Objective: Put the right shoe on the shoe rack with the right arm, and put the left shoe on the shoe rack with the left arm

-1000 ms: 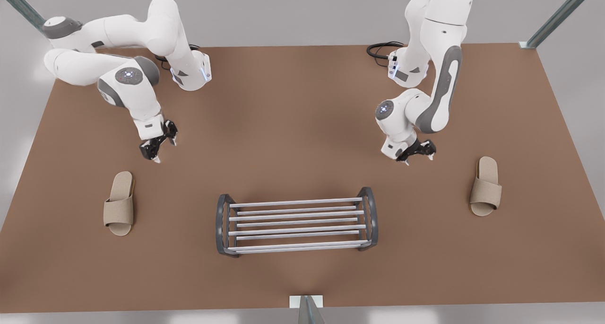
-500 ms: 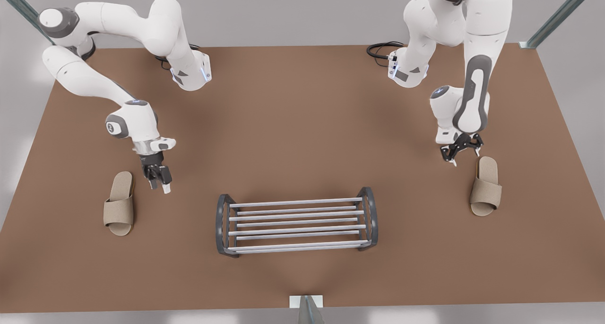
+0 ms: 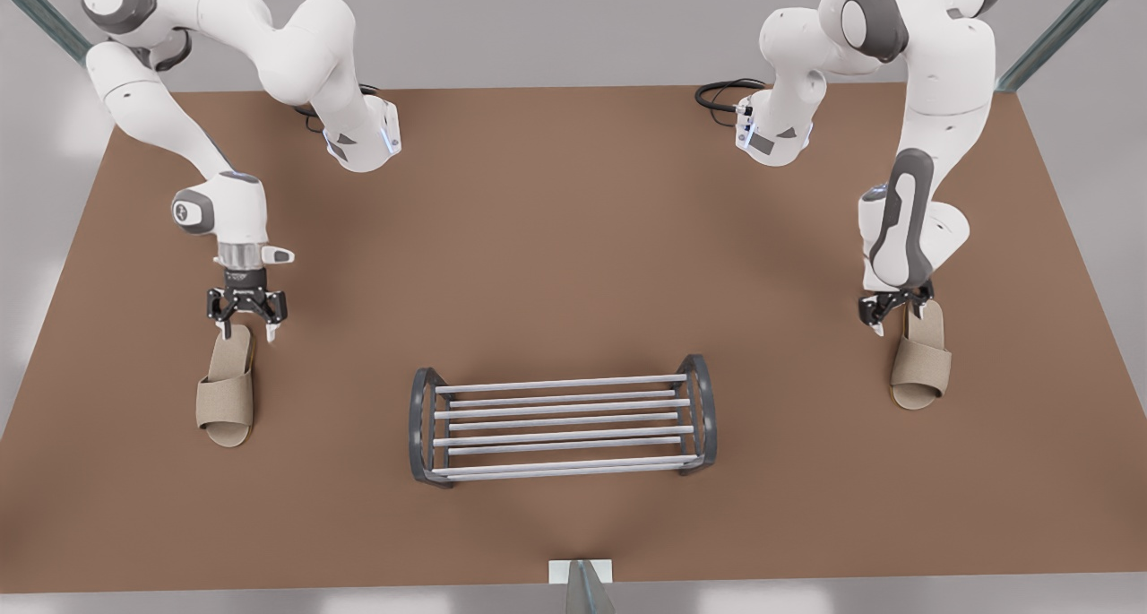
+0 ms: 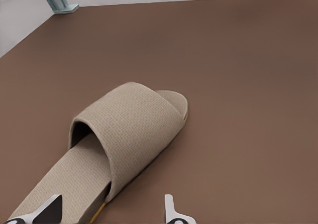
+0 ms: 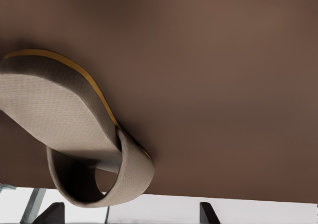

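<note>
the brown desk (image 3: pixel 573 237) is carrying the shoe rack (image 3: pixel 563 417) near its front edge, both slippers lying flat well to either side. the left hand (image 3: pixel 244 323) is hovering open-fingered over the left shoe's (image 3: pixel 226 385) heel, the right hand (image 3: pixel 894 314) poised open at the right shoe's (image 3: pixel 921 363) heel. each should be descending squarely, straddling the sole edge before closing.

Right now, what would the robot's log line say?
stage: pre-grasp | left gripper: open, over left slipper heel | right gripper: open, over right slipper heel | slippers: both on table, not on rack
</note>
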You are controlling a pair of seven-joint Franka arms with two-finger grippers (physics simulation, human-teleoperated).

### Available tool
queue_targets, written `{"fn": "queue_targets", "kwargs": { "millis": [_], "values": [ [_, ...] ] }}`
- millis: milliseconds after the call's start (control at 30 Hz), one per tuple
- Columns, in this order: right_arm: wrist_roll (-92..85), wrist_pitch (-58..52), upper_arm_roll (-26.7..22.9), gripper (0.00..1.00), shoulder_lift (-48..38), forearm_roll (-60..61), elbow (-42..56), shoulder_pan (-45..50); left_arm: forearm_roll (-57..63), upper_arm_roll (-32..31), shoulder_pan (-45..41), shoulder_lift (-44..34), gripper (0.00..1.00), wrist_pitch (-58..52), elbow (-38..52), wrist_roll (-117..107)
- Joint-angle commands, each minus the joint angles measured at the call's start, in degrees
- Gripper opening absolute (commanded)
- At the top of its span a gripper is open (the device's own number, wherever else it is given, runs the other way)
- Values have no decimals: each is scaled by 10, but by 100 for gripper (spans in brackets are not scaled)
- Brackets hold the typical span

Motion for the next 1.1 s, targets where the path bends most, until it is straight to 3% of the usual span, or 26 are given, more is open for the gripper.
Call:
{"fn": "queue_targets", "kwargs": {
  "millis": [0, 200, 500, 933, 1067],
  "values": [
    [-178, 17, -16, 100, 11, -54, -1, -11, 46, -32, 34, 7, 100, 33, 19, -260],
    [-179, 19, -43, 100, 28, -76, 7, -12, 237, -110, 115, 20, 100, 32, 51, -259],
    [-186, 97, -75, 100, 102, -93, 78, -16, 242, -116, 131, 62, 100, 30, 107, -259],
    [-180, 107, -67, 100, 98, -92, 56, -33, 271, -139, 131, 74, 100, 31, 134, -259],
    [-159, 194, -62, 100, 101, -90, 147, 30, 272, -140, 131, 83, 100, 30, 137, -259]
  ]
}}
